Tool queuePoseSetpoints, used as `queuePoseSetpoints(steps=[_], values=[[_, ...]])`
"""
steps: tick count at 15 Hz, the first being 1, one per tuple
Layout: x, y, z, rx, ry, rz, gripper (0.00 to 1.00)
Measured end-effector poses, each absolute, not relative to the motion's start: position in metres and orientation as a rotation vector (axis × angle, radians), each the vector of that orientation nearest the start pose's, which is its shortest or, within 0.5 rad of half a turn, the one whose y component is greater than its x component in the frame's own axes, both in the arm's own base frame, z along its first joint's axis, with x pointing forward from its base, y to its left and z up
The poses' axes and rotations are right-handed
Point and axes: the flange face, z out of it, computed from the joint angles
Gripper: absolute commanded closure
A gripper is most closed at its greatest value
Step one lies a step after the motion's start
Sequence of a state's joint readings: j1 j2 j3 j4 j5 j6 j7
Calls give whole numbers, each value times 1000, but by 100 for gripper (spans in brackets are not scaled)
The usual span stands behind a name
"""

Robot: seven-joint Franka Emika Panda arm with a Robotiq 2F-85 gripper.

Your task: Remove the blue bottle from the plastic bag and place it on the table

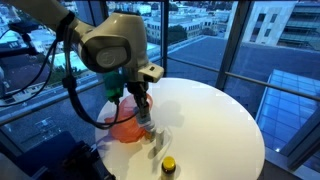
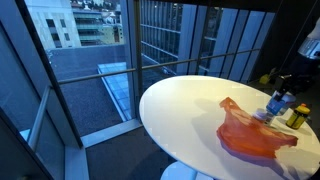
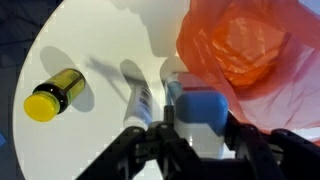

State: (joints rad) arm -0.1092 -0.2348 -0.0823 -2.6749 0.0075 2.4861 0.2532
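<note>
White round bench [image 3: 90, 40] by tall windows [image 2: 170, 40]: fingers [image 3: 240, 135] clamp the blue bottle [image 3: 200, 108] at 7 o'clock of the orange bag [image 3: 245, 45], yellow bottle [image 3: 55, 93] at 9, so a tilted release could prob. topple it or snag plastic.

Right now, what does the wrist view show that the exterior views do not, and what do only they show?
Only the wrist view: the gripper from close, its fingers standing on either side of the blue bottle; whether they press it I cannot tell. Only the exterior views: the arm, the windows with buildings outside, and the whole round table. Both share: the orange bag, the yellow-capped bottle, the blue bottle and the white tabletop.
</note>
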Motion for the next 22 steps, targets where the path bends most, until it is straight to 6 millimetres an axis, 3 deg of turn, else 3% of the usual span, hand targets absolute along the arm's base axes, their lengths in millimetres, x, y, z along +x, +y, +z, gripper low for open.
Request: queuePoseSetpoints(steps=[10,18,20,21,22], values=[[370,-102,271,-3001,756,75,78],[369,-108,230,-3038,691,49,78],[367,-109,220,-3045,675,63,64],[366,-109,216,-3048,666,74,40],[366,-110,212,-3050,662,81,27]])
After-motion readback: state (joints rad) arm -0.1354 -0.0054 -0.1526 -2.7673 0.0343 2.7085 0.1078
